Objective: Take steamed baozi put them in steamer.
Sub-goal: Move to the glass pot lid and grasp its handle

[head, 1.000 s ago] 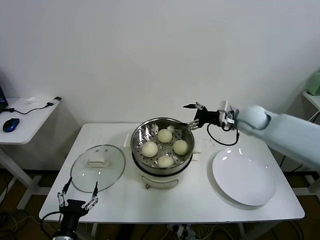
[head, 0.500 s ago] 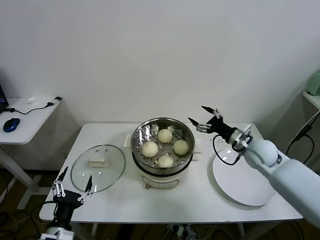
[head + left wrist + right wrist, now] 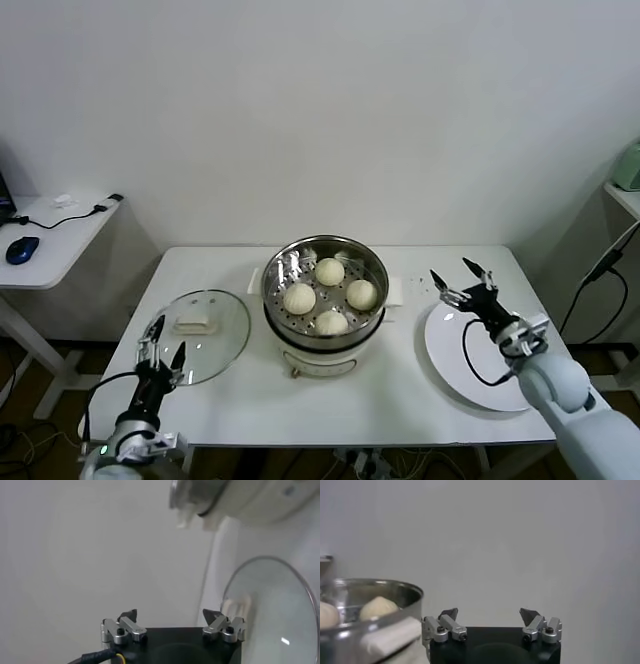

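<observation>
All four steamed baozi [image 3: 331,291] sit inside the steamer [image 3: 325,292]. Right gripper [image 3: 467,285], jaws spread and empty, is nearer, above the plate [image 3: 487,357]; steamer lies toward its left. Left gripper [image 3: 160,344] open, empty, beside the lid [image 3: 196,335].

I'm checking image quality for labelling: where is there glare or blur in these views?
Head view: evenly lit, glints on the steamer wall and the glass lid. Left wrist view: the steamer overhead is blurred, the lid shows a small highlight. Right wrist view: the steamer rim and a baozi are soft.
</observation>
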